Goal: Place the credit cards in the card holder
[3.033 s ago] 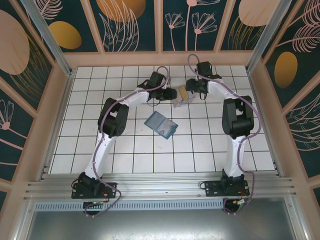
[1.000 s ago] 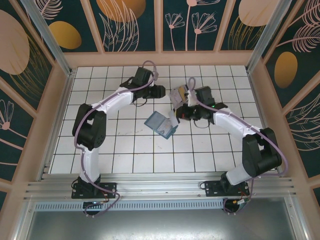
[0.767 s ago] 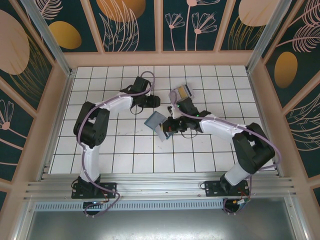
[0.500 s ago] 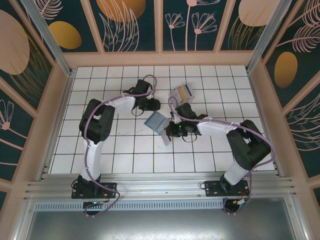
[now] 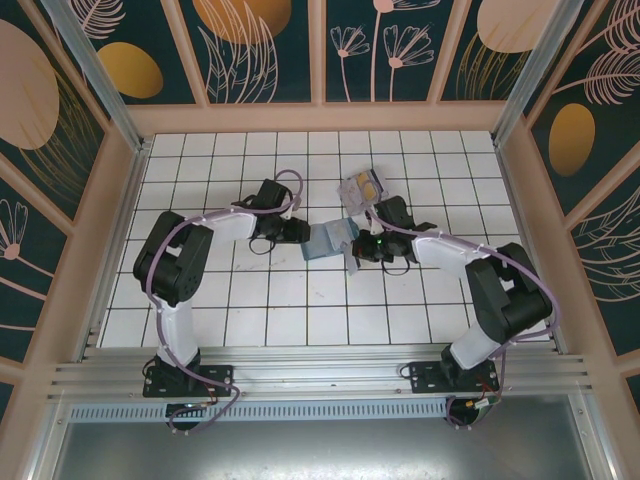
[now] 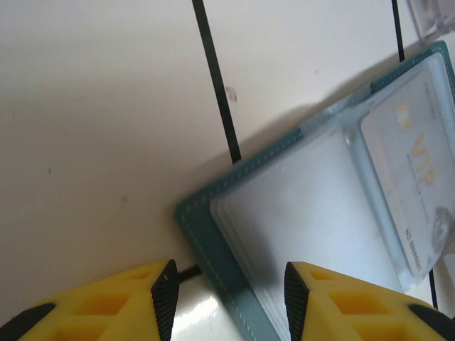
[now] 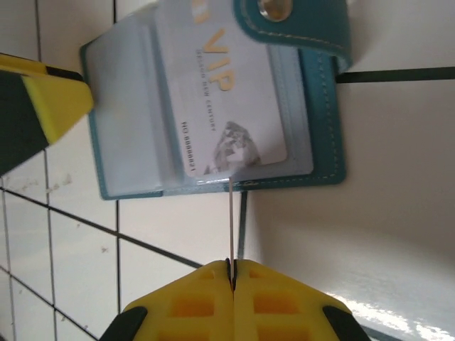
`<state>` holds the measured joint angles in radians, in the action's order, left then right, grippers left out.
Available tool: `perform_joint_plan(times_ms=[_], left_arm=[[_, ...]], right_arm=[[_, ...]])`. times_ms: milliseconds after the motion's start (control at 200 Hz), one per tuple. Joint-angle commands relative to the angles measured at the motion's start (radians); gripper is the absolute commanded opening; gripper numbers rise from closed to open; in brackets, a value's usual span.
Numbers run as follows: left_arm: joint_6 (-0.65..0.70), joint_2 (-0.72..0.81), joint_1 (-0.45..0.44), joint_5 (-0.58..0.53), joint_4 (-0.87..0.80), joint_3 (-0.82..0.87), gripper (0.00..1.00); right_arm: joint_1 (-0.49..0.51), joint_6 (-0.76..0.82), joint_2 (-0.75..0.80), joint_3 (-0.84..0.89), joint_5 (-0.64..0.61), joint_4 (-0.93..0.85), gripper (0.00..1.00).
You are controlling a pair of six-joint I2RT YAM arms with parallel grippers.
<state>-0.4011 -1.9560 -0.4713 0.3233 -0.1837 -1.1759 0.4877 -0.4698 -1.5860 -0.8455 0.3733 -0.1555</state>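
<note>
The right gripper (image 7: 232, 273), pinched shut on a credit card (image 7: 231, 220) seen edge-on, should probably level it and feed it squarely into a pocket of the card holder (image 7: 323, 153). Meanwhile the left gripper (image 6: 229, 291), jaws apart astride the holder's corner, can brace it. The holder lies open and flat with a VIP card (image 7: 227, 121) in one clear pocket, and the loose credit cards (image 5: 362, 187) lie just beyond the holder.

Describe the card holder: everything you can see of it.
The card holder is teal with pale stitching, leather-like, and lies open on the white tiled table. Clear plastic sleeves fill its inside; one holds a pale card printed VIP. A tab with a metal snap sticks out from one edge. The right gripper, shut on a thin credit card seen edge-on, holds it against the sleeve's edge. The open left gripper straddles one corner.
</note>
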Motion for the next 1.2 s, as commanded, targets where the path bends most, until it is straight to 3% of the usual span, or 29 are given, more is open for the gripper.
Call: perform_joint_plan(times_ms=[0, 145, 260, 385, 1196], left_arm=[[-0.029, 0.021, -0.006, -0.026, -0.043, 0.006, 0.47], [-0.066, 0.037, -0.006, -0.079, -0.041, 0.001, 0.45], [-0.07, 0.03, -0.006, -0.108, -0.042, 0.026, 0.36], [-0.067, 0.005, -0.006, -0.121, -0.043, 0.041, 0.34], [-0.077, -0.058, -0.006, -0.108, -0.011, 0.071, 0.23]], right_arm=[[0.002, 0.013, 0.036, -0.016, 0.077, 0.037, 0.0], [-0.02, 0.024, -0.015, -0.033, 0.063, 0.134, 0.0], [-0.049, 0.013, -0.08, -0.043, 0.1, 0.243, 0.0], [-0.046, 0.01, -0.162, -0.1, 0.151, 0.311, 0.0], [-0.044, 0.016, -0.352, -0.195, 0.244, 0.339, 0.0]])
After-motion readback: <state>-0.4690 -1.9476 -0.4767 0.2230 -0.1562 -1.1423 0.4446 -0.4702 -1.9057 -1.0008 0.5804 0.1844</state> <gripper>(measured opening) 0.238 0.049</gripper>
